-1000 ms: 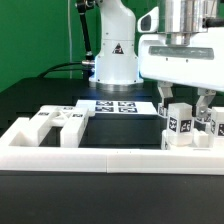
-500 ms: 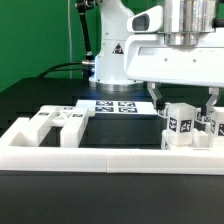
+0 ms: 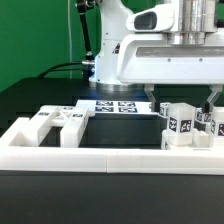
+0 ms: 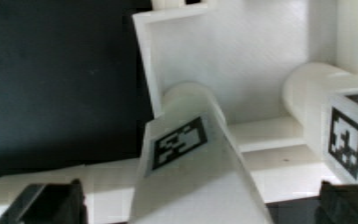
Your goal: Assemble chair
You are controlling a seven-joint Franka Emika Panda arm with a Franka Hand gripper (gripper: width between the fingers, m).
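On the exterior view's right, the end effector (image 3: pixel 183 99) hangs with its fingers spread apart, just above white tagged chair parts (image 3: pixel 180 125) standing on the black surface (image 3: pixel 30 100).

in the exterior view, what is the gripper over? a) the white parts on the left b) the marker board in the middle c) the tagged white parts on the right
c: the gripper hangs above the tagged white parts on the exterior view's right, away from the marker board and the left parts.
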